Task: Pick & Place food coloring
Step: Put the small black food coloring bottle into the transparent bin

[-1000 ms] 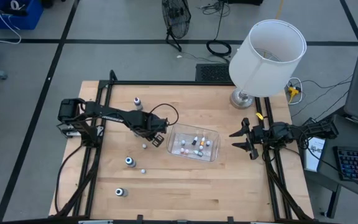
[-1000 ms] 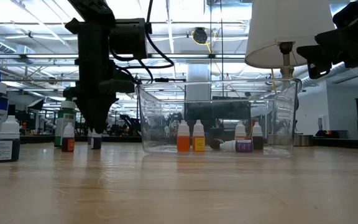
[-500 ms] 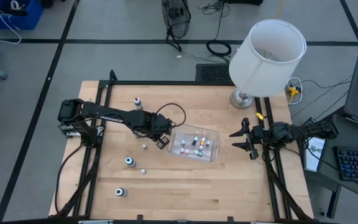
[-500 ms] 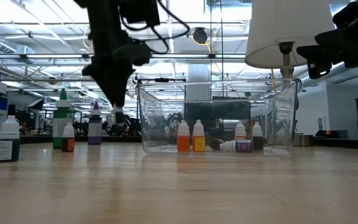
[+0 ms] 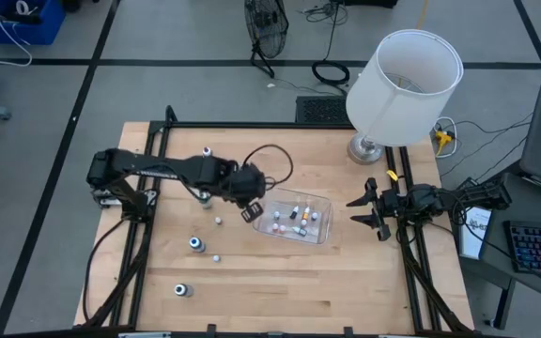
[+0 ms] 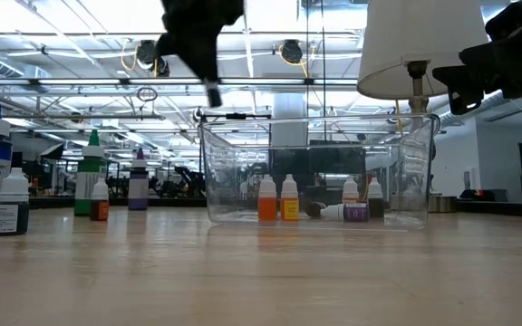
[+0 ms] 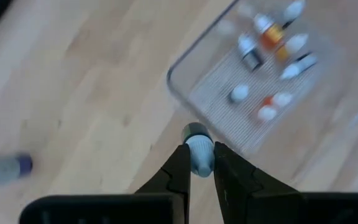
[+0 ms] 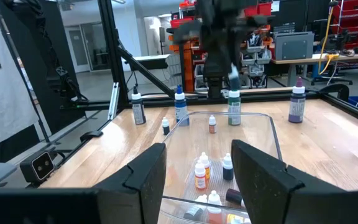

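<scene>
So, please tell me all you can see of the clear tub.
The tub is a clear, rectangular plastic box with rounded corners and no lid. It stands flat on the wooden table, near the middle. Several small bottles are inside, some upright, some lying. The left claw, holding a small bottle, hangs above its left rim without touching.

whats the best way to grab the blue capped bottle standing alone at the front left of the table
Come straight down on the blue-capped bottle. It stands upright with bare wood all round it, so fingers can close on its round body from either side, just below the cap. The left gripper, already shut on a small bottle, must release first.
</scene>
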Robot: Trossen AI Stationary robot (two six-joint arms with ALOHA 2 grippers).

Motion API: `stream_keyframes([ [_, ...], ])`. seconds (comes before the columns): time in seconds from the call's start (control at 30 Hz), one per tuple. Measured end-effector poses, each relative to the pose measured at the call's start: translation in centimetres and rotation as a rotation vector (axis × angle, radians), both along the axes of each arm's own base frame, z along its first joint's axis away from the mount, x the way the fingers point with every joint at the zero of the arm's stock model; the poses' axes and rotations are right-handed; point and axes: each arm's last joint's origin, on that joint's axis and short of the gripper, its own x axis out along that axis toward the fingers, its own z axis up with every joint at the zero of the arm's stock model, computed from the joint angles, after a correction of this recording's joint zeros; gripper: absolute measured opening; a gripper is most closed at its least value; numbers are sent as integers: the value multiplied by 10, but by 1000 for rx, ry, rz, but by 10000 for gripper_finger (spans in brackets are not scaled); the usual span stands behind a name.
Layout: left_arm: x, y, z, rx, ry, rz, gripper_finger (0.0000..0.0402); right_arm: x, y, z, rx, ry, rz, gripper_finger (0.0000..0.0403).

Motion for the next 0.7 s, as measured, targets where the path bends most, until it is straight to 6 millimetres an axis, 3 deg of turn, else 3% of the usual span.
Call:
stream_keyframes([
  [0.13, 5, 10, 17, 2, -69, -49, 49, 0, 0, 0, 0, 0, 0, 169],
  [0.27, 12, 21, 15, -28, -92, -84, 48, 0, 0, 0, 0, 0, 0, 169],
  [0.7, 63, 28, -54, -106, 84, -220, 48, 0, 0, 0, 1, -1, 0, 169],
])
